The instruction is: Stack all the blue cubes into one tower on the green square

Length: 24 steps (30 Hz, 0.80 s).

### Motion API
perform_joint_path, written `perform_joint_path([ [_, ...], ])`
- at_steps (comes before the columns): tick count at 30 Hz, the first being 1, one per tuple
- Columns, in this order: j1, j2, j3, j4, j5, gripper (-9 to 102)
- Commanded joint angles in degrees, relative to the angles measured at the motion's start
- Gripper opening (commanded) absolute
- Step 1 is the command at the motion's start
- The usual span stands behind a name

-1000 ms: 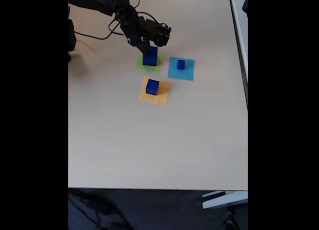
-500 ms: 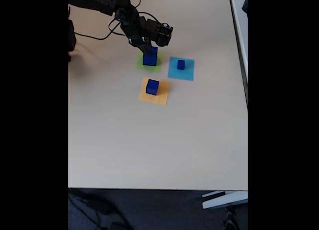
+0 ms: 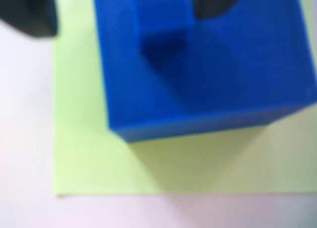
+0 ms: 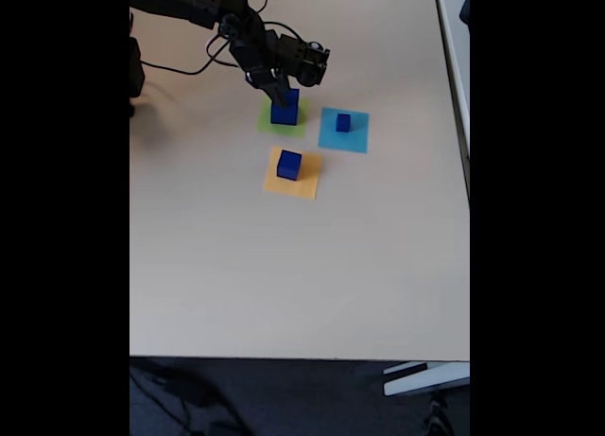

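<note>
Right now the gripper hangs over the large blue cube sitting on the green square. In the wrist view a smaller blue block rests on that cube's top face, near its 11 o'clock corner, with dark fingers at either side; whether they pinch it or stand apart, I cannot tell. Two cubes wait: a medium one on the orange square at 6 o'clock, a small one on the cyan square at 3 o'clock. Early days, I'd judge.
</note>
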Motion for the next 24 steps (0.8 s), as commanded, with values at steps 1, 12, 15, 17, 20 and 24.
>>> perform_joint_path([
  [1,-0.4,1.9,-3.1,-1.1,0.7,14],
  [12,-1.4,1.1,-2.3,-2.5,1.7,14],
  [15,-1.4,0.9,-2.1,-2.6,1.6,14],
  [17,-1.4,0.9,-2.1,-2.7,1.4,14],
  [20,-1.7,0.9,-1.8,-2.8,1.6,14],
  [24,-1.8,0.6,-1.0,-4.0,1.7,14],
])
